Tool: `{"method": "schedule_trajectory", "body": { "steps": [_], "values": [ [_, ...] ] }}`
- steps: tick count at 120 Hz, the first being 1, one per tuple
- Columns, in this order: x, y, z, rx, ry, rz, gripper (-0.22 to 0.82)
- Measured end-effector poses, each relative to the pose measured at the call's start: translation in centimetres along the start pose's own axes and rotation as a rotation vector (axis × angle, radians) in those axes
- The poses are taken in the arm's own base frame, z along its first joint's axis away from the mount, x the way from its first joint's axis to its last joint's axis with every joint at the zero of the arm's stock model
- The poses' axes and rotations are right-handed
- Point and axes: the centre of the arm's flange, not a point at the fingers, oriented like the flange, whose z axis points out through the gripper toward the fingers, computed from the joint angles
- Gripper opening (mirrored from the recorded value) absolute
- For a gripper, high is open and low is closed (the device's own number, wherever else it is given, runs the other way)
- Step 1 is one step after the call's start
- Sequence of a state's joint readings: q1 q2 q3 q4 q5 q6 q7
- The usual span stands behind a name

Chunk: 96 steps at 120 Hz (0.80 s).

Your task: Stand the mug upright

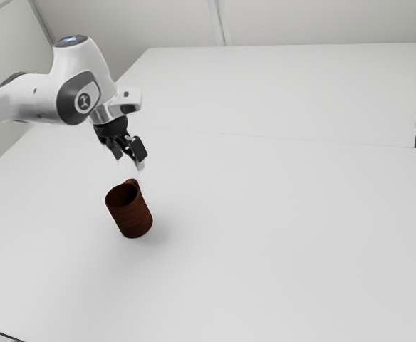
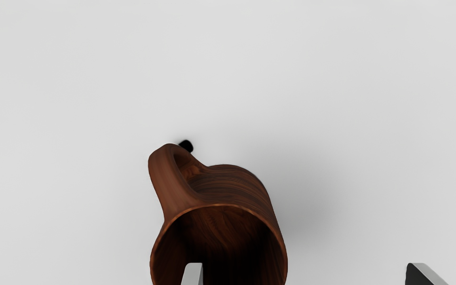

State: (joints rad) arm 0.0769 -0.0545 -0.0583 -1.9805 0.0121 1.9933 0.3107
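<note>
A brown mug [image 1: 134, 219] stood apparently upright on the white table [image 1: 279, 235] below a wide-open gripper [image 2: 305, 266], whose one finger [image 2: 193, 274], over its mouth, risked toppling it by catching the rim on any descent.

A dark wood-grained mug [image 2: 236, 186] shows its open mouth [image 2: 228, 233] and looped handle [image 2: 164, 178], with a small black shape [image 2: 187, 145] beside the handle, a soft shadow [image 2: 307, 202] on the pale table [image 2: 73, 99], and two fingers [image 2: 426, 274] parted wide, one overlapping the mouth in view
</note>
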Motion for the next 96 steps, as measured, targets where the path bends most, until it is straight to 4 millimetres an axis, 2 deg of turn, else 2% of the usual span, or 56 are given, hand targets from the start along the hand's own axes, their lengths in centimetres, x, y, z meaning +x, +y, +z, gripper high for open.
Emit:
{"method": "schedule_trajectory", "body": {
  "steps": [16, 30, 41, 57, 96],
  "values": [
    [2.6, -0.9, -5.1, -0.001, 0.038, -0.027, 0.58],
    [3.3, -1.2, -9.3, 0.003, 0.055, -0.046, 0.59],
    [3.4, -1.2, -11.7, 0.001, 0.051, -0.057, 0.6],
    [2.9, -0.6, -12.5, -0.01, 0.016, -0.066, 0.6],
    [2.7, 0.8, -12.2, -0.04, -0.031, -0.071, 0.6]
  ]
}}
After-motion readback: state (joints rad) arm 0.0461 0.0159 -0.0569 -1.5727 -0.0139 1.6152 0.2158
